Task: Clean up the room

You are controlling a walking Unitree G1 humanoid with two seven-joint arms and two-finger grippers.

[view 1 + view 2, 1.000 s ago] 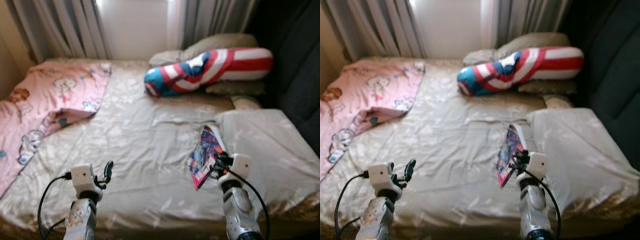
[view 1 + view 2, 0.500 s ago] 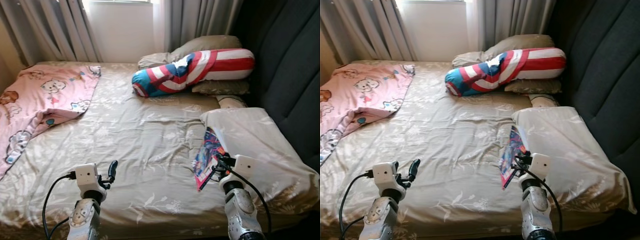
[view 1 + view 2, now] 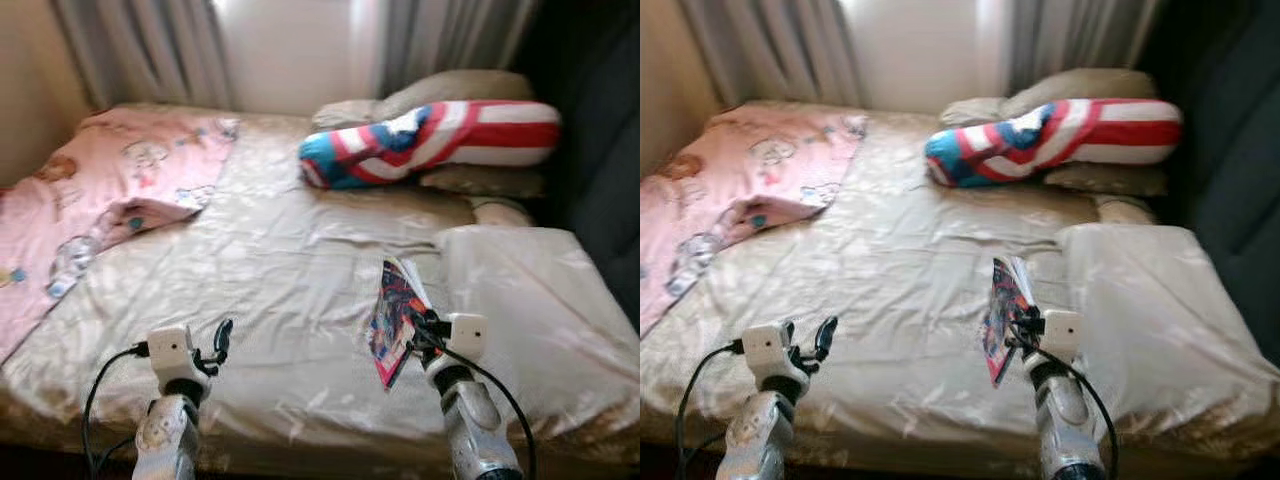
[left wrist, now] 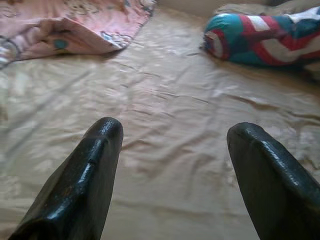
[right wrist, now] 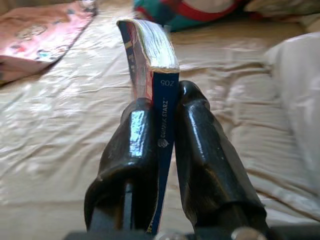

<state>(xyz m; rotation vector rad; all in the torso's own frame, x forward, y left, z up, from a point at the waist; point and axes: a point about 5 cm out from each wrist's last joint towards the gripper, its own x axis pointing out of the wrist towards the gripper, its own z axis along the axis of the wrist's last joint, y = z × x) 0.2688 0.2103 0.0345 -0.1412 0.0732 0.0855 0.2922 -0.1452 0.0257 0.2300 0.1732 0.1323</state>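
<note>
The book (image 5: 150, 60) is already in the right tool (image 5: 160, 150): both black fingers are clamped on its spine end, and it stands on edge with its long axis running up and away from the wrist, cover facing the robot's left. It hangs above the bed (image 3: 270, 270), near the front edge and just left of the white pillow (image 3: 530, 290). So the coming move turns less on reaching than on where to carry it; the right arm is the one that has it. The left tool (image 4: 170, 165) hovers over the front left of the sheet with its fingers spread apart and nothing between them. Open sheet lies between the two arms; the pink blanket (image 3: 90, 200) crowds the far left, the striped bolster (image 3: 430, 145) the head end.
</note>
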